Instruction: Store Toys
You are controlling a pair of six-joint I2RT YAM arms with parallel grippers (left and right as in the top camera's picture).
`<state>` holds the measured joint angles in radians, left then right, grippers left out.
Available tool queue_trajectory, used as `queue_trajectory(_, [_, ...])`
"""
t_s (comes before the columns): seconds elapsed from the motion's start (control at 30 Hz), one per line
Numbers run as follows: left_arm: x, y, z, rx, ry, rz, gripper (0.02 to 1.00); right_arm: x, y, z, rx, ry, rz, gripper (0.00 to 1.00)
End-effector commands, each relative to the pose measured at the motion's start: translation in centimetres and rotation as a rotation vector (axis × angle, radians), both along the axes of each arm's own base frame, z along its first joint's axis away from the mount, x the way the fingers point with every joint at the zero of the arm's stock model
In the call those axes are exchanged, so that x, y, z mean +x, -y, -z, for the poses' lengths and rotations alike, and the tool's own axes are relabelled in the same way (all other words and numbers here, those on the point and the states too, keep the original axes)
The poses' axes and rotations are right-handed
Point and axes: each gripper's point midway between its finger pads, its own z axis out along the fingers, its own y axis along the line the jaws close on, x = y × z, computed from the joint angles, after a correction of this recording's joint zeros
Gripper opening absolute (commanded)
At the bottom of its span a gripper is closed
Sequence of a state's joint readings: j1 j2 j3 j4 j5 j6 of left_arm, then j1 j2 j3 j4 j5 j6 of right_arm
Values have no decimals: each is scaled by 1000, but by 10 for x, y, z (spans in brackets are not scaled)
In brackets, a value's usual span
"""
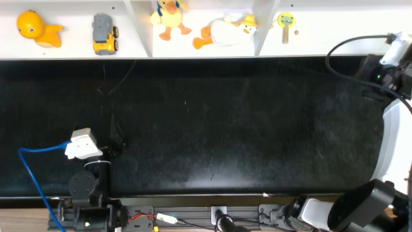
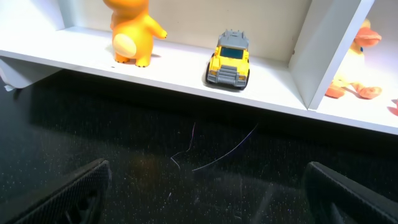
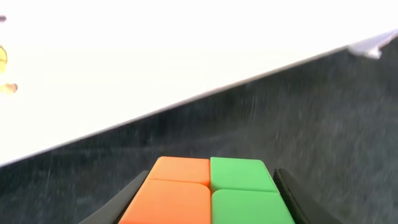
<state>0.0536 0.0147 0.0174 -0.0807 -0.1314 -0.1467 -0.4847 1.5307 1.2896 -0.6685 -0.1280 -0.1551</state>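
Toys stand on the white shelf (image 1: 206, 51) along the table's far edge: an orange dinosaur-like figure, a yellow and grey truck (image 1: 104, 34), a yellow plush duck (image 1: 170, 16), a white plush duck (image 1: 225, 32) lying down and a small yellow toy (image 1: 285, 22). My right gripper (image 3: 211, 186) is shut on a cube (image 3: 211, 193) with orange and green tiles, held above the black table close to the shelf's white edge (image 3: 155, 68). My left gripper (image 2: 205, 199) is open and holds nothing. It faces the orange dinosaur-like figure and the truck (image 2: 231, 60).
The black table top (image 1: 225, 122) spreads between the arms and the shelf. The left arm (image 1: 87, 174) with its blue cable (image 1: 32, 167) sits at the near left. The right arm (image 1: 389, 129) rises along the right edge. White dividers (image 2: 323, 50) split the shelf into compartments.
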Motion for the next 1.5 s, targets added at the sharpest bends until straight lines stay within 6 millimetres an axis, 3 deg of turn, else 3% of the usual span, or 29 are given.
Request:
queue_trajectory(0.03, [0, 2, 0, 18, 5, 14, 998, 10, 1, -21, -37, 71, -42, 45])
queue_trajectory(0.53, [0, 2, 0, 18, 5, 14, 998, 35, -37, -32, -11, 149, -148, 45])
queue_trajectory(0.83, [0, 2, 0, 18, 5, 14, 998, 57, -58, -15, -18, 345, -294, 45])
queue_trajectory(1.0, [0, 2, 0, 18, 5, 14, 998, 58, -56, -2, -83, 399, -309, 47])
queue_trajectory(1.3, [0, 2, 0, 18, 5, 14, 998, 58, -35, -4, -230, 564, -295, 47])
queue_trajectory(1.5, [0, 2, 0, 18, 5, 14, 998, 72, -27, 12, -262, 612, -296, 47])
